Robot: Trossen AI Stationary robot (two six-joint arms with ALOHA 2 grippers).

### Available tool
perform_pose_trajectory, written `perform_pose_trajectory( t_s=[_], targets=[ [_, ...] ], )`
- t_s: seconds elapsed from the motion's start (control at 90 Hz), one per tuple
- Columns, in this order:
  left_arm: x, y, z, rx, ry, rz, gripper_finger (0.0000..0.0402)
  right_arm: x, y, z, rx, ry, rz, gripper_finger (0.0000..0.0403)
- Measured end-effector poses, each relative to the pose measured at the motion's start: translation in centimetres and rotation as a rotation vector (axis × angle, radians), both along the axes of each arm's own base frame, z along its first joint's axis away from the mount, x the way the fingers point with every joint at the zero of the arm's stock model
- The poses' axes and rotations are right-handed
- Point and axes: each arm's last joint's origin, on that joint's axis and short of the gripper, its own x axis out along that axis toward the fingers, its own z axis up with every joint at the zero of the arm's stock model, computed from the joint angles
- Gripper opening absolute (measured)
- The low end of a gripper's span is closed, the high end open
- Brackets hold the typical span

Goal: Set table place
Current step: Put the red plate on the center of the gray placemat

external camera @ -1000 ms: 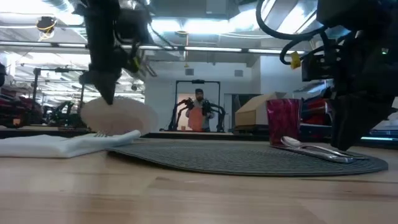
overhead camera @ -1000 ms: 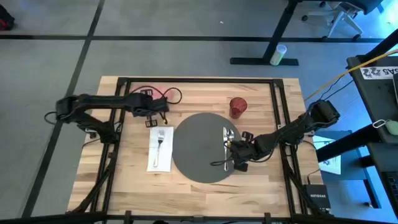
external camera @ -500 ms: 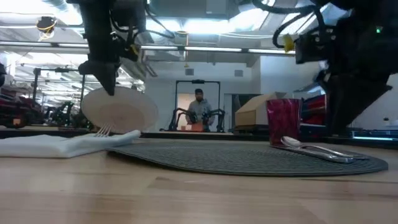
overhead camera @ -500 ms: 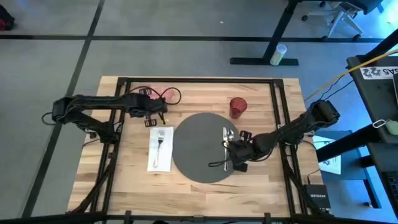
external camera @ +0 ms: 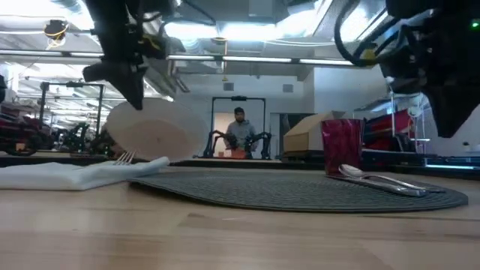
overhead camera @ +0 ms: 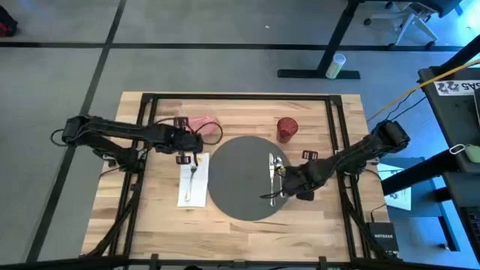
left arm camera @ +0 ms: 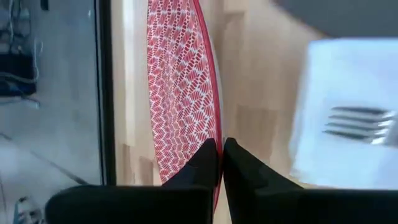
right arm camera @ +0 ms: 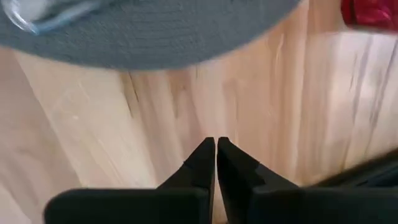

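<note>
The left gripper (left arm camera: 219, 163) grasps the red patterned plate (left arm camera: 180, 93) by its rim, tilted on edge just beyond the napkin; the right gripper (right arm camera: 215, 163) (fingers pressed together, empty) hovers at the grey mat's (overhead camera: 241, 176) right edge, beside the spoon (overhead camera: 277, 165).

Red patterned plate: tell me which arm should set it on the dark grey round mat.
Left. The left gripper is shut on the rim of the red patterned plate, held tilted beside the dark grey round mat. The right gripper is shut and empty at the mat's right side.
</note>
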Motion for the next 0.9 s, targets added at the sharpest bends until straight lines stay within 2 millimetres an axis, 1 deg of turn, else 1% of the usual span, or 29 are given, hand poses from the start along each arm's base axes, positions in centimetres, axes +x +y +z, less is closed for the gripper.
perform_pose_trajectory(
  t_s=[0.089,0.256,0.411,0.511,0.711,0.9],
  targets=[
    [0.6,-1.2,0.6,-0.004,-0.047,-0.047,0.0000,0.0,0.0,0.0,-0.001,0.001,-0.001,0.0001],
    [2.8,-4.0,1.5,-0.010,-0.096,-0.147,0.0000,-0.1,0.0,0.0,-0.005,0.003,-0.005,0.0000],
    [5.6,-7.0,0.8,0.008,-0.062,-0.267,0.0000,-0.3,-0.2,0.5,-0.024,-0.015,-0.003,0.0000],
    [7.1,-8.5,0.1,0.045,-0.059,-0.321,0.0000,-0.8,-0.5,1.1,-0.040,-0.024,-0.019,0.0000],
    [9.5,-10.0,-0.6,0.059,-0.096,-0.356,0.0000,-2.2,-0.5,2.6,-0.074,-0.074,-0.043,0.0000],
    [10.3,-10.7,-1.2,0.053,-0.131,-0.367,0.0000,-3.1,0.0,3.5,-0.083,-0.140,-0.058,0.0000]
  ],
)
